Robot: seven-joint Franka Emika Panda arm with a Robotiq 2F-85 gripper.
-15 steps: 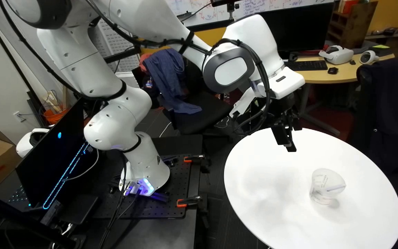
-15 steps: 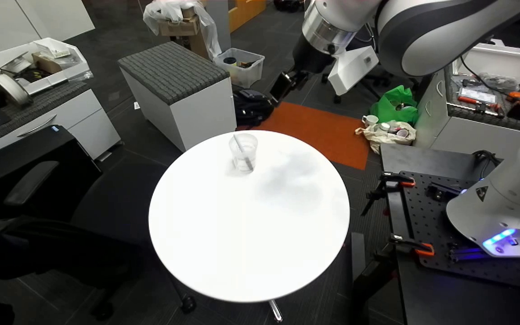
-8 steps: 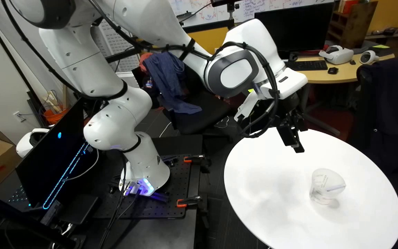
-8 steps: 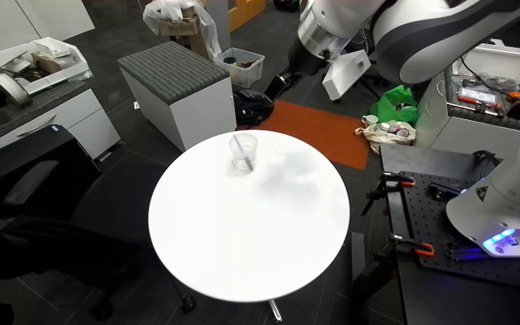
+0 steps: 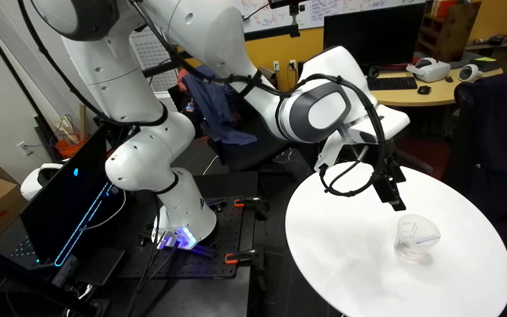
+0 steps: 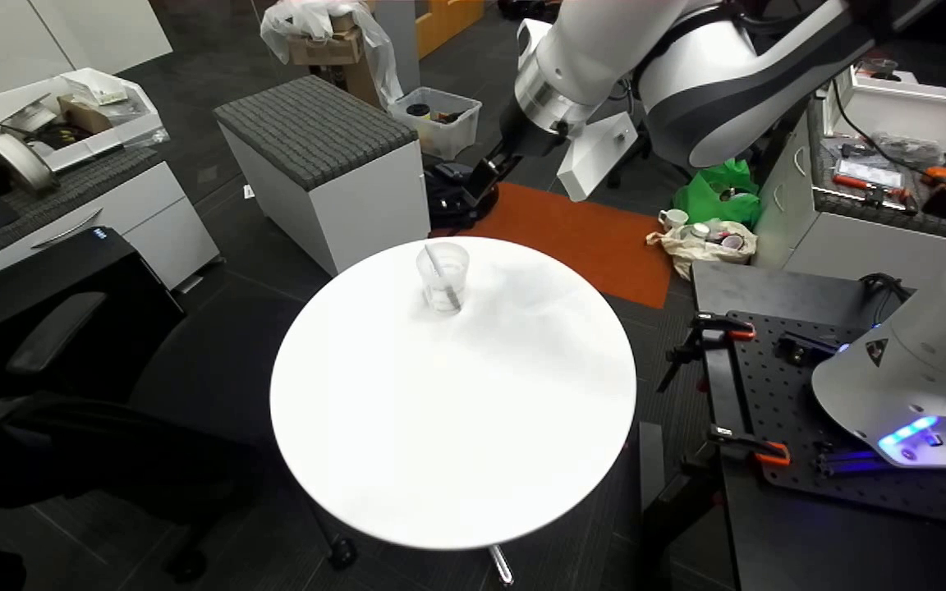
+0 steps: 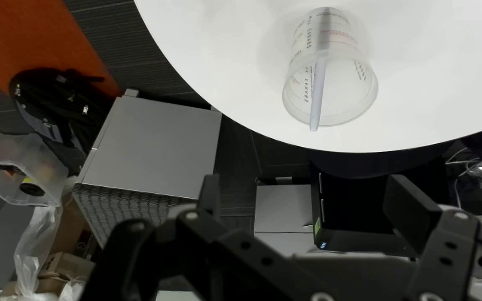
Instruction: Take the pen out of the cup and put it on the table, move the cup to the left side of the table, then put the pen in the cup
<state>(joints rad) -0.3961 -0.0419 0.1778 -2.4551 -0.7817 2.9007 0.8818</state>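
Leaning in the cup [image 7: 352, 90], upper ctr of wrist view, the pen [image 7: 317, 96] points down-frame twd the spread gripper [image 7: 306, 194], lower ctr.

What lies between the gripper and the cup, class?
No separate object: in an exterior view, only the white table shows between gripper and cup. In the wrist view, the pen pokes past the cup's rim.
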